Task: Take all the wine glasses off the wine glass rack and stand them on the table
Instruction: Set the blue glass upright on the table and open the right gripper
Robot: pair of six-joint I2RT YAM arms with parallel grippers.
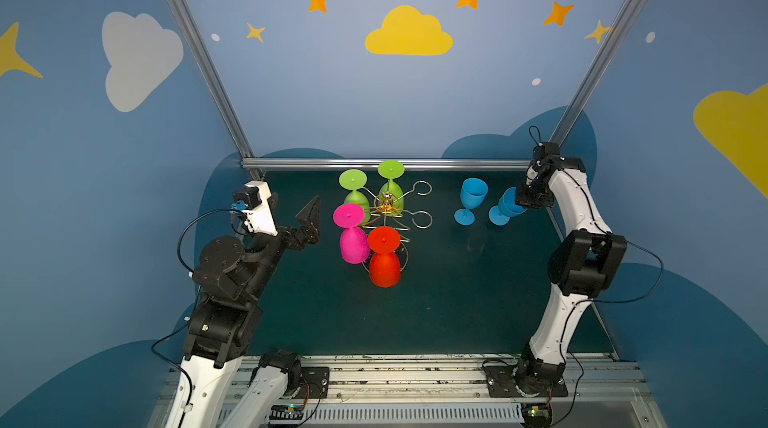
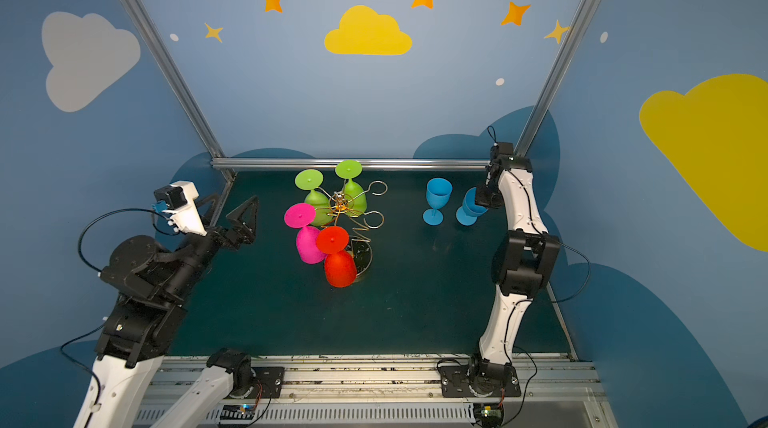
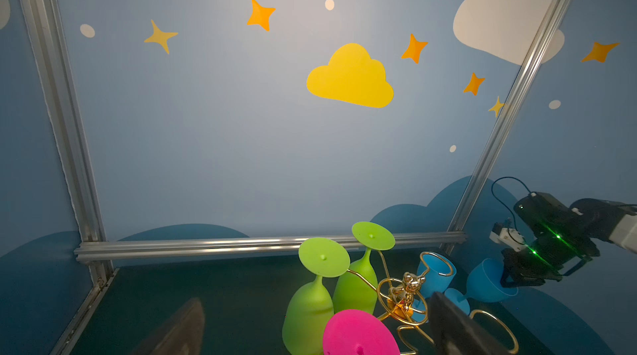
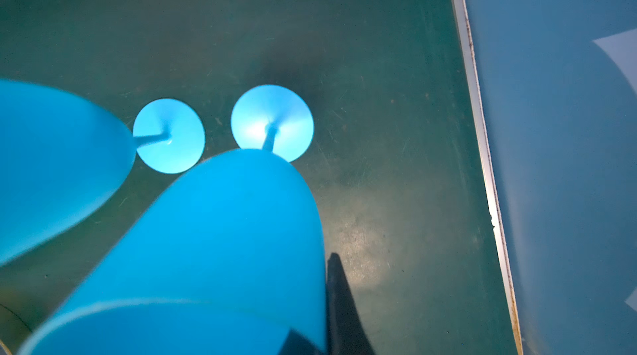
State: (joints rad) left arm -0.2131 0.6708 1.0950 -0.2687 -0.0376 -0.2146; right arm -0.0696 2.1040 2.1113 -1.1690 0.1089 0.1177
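Left fingers gaped wide, empty, 9 o'clock of rack | right fingers clamped tight on tilted blue glass, 3 o'clock

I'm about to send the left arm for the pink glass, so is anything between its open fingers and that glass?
Nothing visible does. Only bare mat lies between the left gripper and the pink wine glass hanging on the wine glass rack. A green glass and the red glass hang close beside it.
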